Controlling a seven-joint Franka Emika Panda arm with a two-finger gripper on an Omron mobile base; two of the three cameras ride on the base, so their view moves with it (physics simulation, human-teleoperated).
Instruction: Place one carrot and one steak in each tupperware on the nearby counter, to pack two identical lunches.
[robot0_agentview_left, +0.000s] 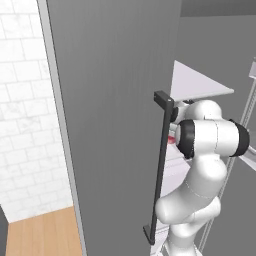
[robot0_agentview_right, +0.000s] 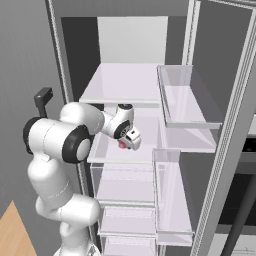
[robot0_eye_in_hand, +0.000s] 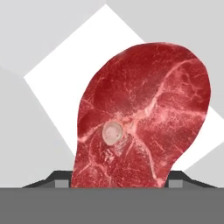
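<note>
1. Reaching into an open fridge (robot0_agentview_right: 132, 82), the white arm extends from the lower left of the right base view, with its gripper (robot0_agentview_right: 126, 144) low over a middle shelf (robot0_agentview_right: 142, 127).
2. A steak (robot0_eye_in_hand: 142, 116) takes up most of the hand view: raw, dark red, marbled with pale fat, with a small round bone near its lower left.
3. Its lower end sits between the two dark finger tips, one showing at each side of the meat along the bottom of that view.
4. The jaws stand apart on either side of the steak; whether they press on it cannot be told.
5. Behind the steak in the hand view lies a white, diamond-shaped patch against pale grey.
6. In the right base view a small red patch of the steak shows just under the gripper, at the front of the shelf.
7. In the left base view a bit of red shows behind the arm's dark elbow joint, next to the door handle (robot0_agentview_left: 161, 165).
8. The grey fridge door (robot0_agentview_left: 112, 125) stands swung open and covers much of the left base view, its long dark handle running vertically in front of the arm.
9. White tiled wall (robot0_agentview_left: 25, 110) and a corner of wooden floor (robot0_agentview_left: 42, 235) show at the left of that view.
10. The right base view shows the second door (robot0_agentview_right: 190, 120) open as well, with clear bins on its inner side, and drawers (robot0_agentview_right: 125, 200) below the shelf.
</note>
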